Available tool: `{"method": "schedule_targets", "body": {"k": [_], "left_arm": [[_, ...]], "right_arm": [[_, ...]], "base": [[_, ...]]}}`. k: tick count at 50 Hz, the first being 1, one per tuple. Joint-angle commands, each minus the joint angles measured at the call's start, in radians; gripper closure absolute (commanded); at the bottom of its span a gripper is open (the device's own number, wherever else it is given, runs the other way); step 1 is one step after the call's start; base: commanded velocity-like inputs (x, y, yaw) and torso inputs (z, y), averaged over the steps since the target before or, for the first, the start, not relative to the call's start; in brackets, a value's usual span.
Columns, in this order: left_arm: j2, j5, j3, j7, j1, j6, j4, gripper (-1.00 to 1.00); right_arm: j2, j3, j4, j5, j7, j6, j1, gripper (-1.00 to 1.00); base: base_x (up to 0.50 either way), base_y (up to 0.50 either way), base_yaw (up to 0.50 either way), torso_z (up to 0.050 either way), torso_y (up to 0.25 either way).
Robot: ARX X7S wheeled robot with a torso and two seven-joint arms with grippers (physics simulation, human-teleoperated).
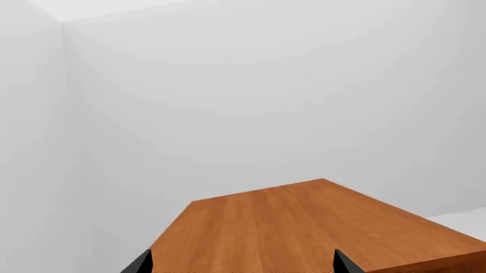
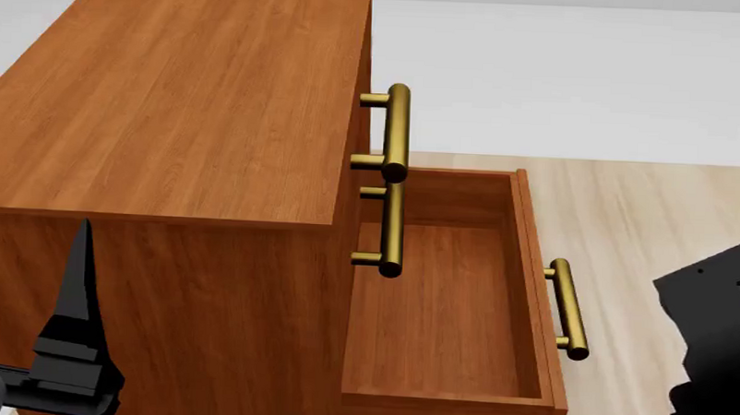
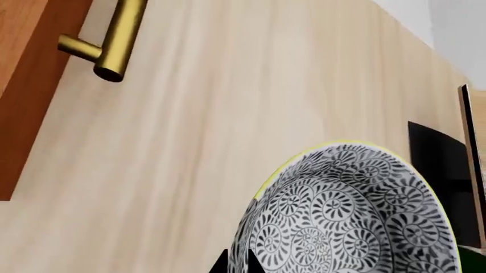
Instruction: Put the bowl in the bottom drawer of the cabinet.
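The cabinet (image 2: 189, 100) is reddish-brown wood with brass bar handles down its front. Its bottom drawer (image 2: 435, 311) is pulled out and holds nothing; its brass handle (image 2: 566, 307) faces the right arm (image 2: 716, 340). The bowl (image 3: 349, 216), white with a dense blue-grey pattern, shows only in the right wrist view. My right gripper (image 3: 237, 264) is shut on its rim, one finger on each side, above the floor next to the drawer handle (image 3: 114, 40). My left gripper (image 1: 241, 267) is open in front of the cabinet's near side, its fingers wide apart with nothing between them.
Pale wood floor (image 3: 190, 142) lies beside the drawer. White walls (image 1: 227, 102) meet in a corner behind the cabinet. A flat black object (image 3: 436, 165) sits on the floor beyond the bowl. One left finger (image 2: 82, 290) points up at the cabinet's near side.
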Motion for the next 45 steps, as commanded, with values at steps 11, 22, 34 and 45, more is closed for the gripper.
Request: {"method": "schedule_targets", "body": {"k": [11,22,34,45], "left_arm": [[-0.003,-0.005,0.005,-0.004,-0.005,-0.005,0.001,-1.00],[-0.003,-0.004,0.008,-0.005,-0.005,0.000,-0.004,-1.00],[-0.004,-0.003,0.011,-0.005,-0.005,0.004,-0.007,-1.00],[-0.006,-0.005,0.015,-0.002,-0.004,0.009,-0.013,-1.00]], "right_arm": [[-0.005,-0.119,-0.025,-0.045,-0.083,-0.022,0.103,1.00],[-0.016,-0.188,-0.032,-0.067,-0.153,-0.036,0.168,1.00],[-0.041,-0.266,-0.015,-0.108,-0.240,-0.085,0.221,1.00],[-0.074,-0.307,0.016,-0.143,-0.283,-0.117,0.262,1.00]], "base": [[0.00,0.00,0.00,0.000,0.001],[0.00,0.00,0.00,0.000,0.000],[0.00,0.00,0.00,0.000,0.000],[0.00,0.00,0.00,0.000,0.001]]}}
